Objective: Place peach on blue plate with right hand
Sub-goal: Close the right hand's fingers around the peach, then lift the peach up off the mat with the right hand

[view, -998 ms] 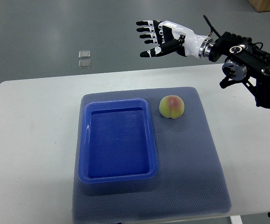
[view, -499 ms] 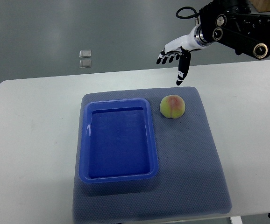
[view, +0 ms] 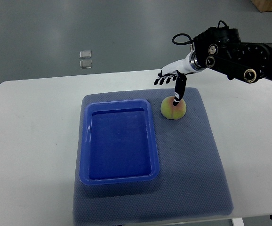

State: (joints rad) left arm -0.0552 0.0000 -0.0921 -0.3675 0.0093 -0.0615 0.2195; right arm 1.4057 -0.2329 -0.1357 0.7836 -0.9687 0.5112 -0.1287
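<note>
Table [view: 32, 141] carries a grey mat [view: 192, 160]. Blue plate [view: 118, 181] sits on the mat's left half, nothing in it. Peach [view: 172, 109] is on the mat just right of the plate's top right corner, not touching it. Right hand [view: 170, 79] hangs over the peach, fingers spread, holding nothing; its thumb [view: 178, 94] points down and overlaps the peach top, contact unclear. Arm [view: 235, 47] enters from the right edge.

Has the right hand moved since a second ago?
Yes. The right hand has come down and toward the near side, from beyond the table's far edge to just above the peach on the mat.
</note>
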